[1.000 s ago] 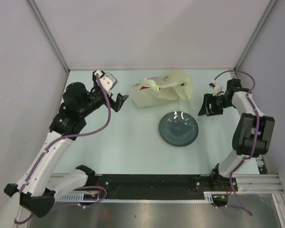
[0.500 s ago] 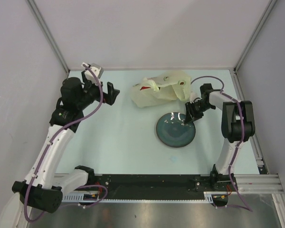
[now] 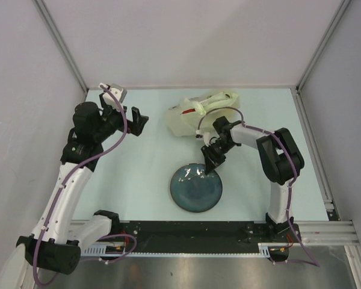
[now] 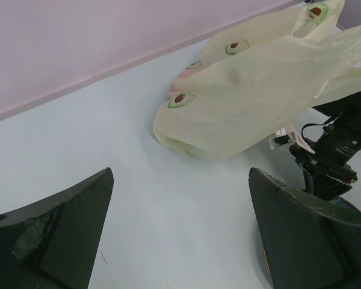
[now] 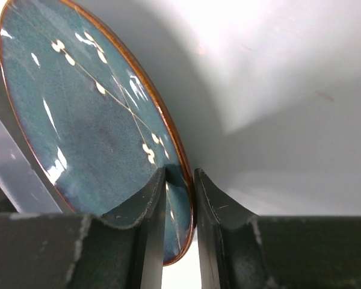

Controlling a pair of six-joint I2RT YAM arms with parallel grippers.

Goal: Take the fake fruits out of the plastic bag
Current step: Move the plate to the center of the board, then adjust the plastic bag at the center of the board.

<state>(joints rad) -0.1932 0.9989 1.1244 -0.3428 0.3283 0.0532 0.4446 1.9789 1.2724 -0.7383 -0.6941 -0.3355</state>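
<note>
Pale crinkly plastic, the plastic bag (image 4: 253, 102) lies just right of our spread left tool (image 4: 180, 180), while our right tool (image 5: 180, 176), on its near side, pinches the rim of the plate (image 5: 78, 120).

Saw left gripper (image 4: 180, 180) spread wide, fingers (image 4: 60, 235) at bottom corners. Found plastic bag (image 4: 259, 90) crumpled on table (image 4: 108, 138) ahead, round marks showing. Spotted right arm (image 4: 340, 141) just beside bag.

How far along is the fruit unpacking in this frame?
Done: nothing yet; no fruit is visible outside the plastic bag. In hand: the right tool is shut on the rim of the plate, and the left tool is open, facing the bag. Left: every fruit; the bag bulges, and a red shape shows through it.
</note>
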